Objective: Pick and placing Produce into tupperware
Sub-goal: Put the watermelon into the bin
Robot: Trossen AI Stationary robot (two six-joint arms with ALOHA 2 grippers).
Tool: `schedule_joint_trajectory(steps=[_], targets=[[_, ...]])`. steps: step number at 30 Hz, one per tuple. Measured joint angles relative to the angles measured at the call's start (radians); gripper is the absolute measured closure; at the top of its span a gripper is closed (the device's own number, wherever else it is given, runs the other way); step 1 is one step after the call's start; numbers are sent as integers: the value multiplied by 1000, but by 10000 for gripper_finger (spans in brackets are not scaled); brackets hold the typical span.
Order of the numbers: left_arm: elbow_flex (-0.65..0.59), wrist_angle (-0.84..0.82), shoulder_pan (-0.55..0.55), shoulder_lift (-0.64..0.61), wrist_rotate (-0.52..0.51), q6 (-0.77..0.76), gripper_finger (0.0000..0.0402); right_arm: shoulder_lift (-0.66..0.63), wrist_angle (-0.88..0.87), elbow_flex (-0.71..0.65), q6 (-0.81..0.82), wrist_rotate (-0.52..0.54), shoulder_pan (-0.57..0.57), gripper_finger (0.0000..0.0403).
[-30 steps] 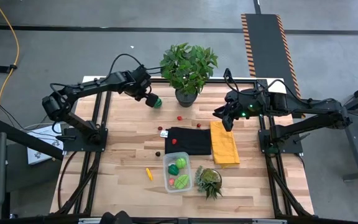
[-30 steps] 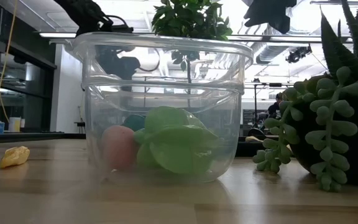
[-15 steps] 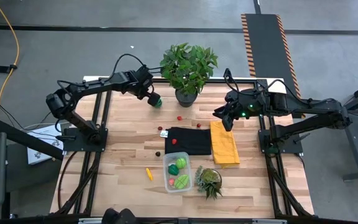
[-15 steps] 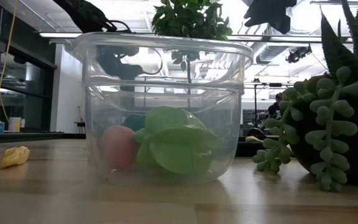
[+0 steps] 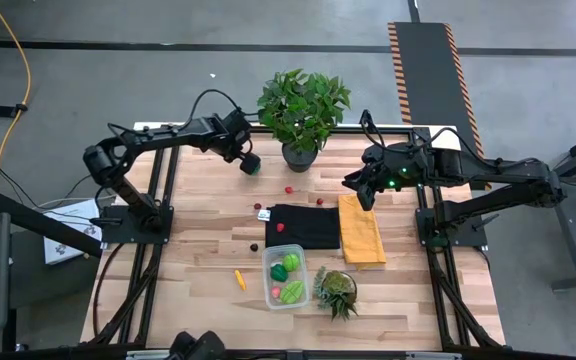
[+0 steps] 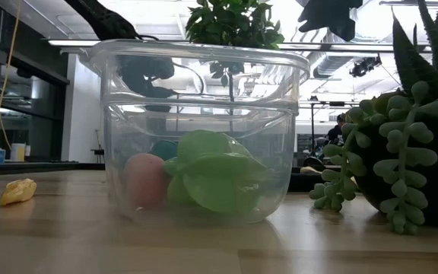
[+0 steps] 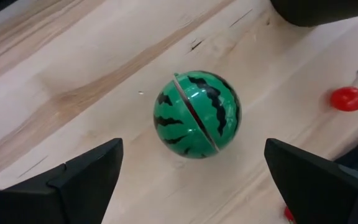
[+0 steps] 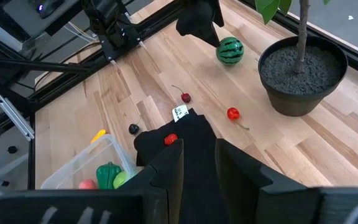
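While your left gripper (image 5: 245, 160) is hovering spread wide, the toy watermelon (image 7: 196, 114) is sitting centred between its fingers. Your right gripper (image 5: 358, 190) is waiting nearly pressed together, farther off.

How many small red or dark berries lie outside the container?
5: one near the plant pot, one beside the yellow cloth, two at the black cloth, one dark below. Others may hide.

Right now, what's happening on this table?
The left gripper, open, hovers over a toy watermelon on the wood near the potted plant, not gripping it. The right gripper waits above the yellow cloth, holding nothing visible. The clear tub already holds some green pieces; cherries lie loose.
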Motion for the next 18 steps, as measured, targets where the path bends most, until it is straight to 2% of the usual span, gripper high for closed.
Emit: schedule_joint_trajectory(steps=[18], targets=[[0, 72, 0, 12, 0, 5, 21, 0, 0, 0, 0, 2, 0, 320]])
